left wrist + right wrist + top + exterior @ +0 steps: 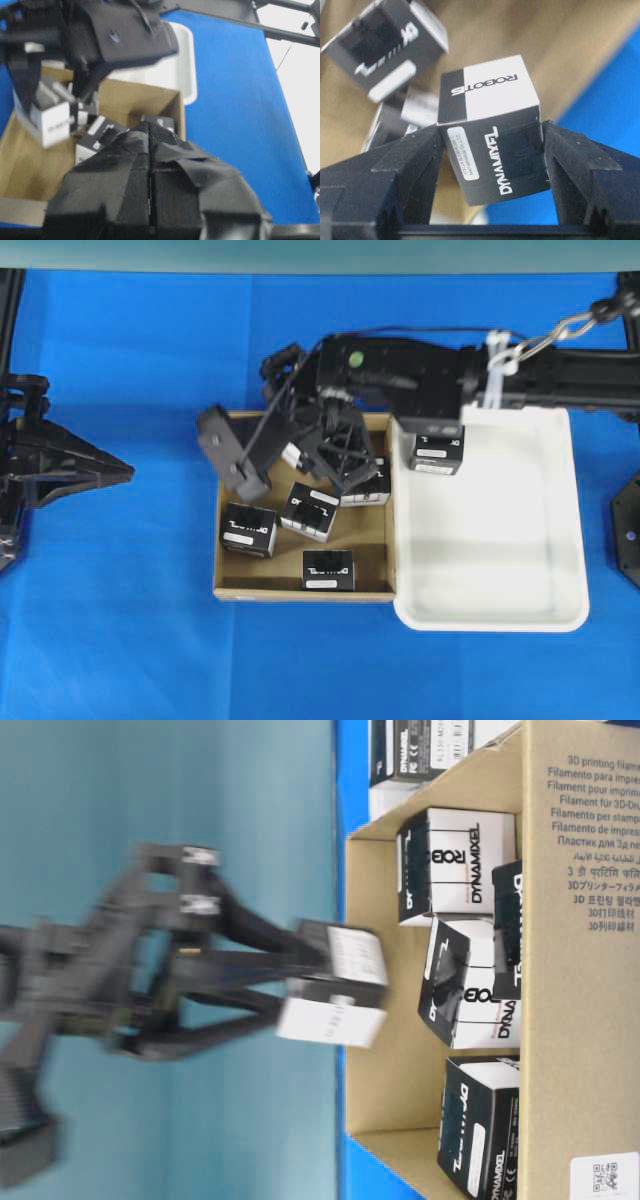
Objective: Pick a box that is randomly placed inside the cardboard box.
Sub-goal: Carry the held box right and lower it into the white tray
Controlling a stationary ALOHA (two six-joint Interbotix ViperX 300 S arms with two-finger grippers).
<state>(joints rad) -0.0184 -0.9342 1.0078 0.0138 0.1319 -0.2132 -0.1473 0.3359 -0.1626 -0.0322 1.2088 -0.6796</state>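
Black box along cardboard box (228,580) left wall

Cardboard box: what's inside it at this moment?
In the cardboard box, four black boxes show: front, left, middle and one half under the right gripper, whose fingers hold another box. The arm covers the back.

A white plastic tray (560,540) lies on the blue table cover (120,620), at the right, one black carton (437,450) in its far-left corner.

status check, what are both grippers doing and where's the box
Right gripper shut on a box, lifted above the cardboard box. Left gripper shut, empty, parked off to the side. Other boxes lie below; nothing blocking.
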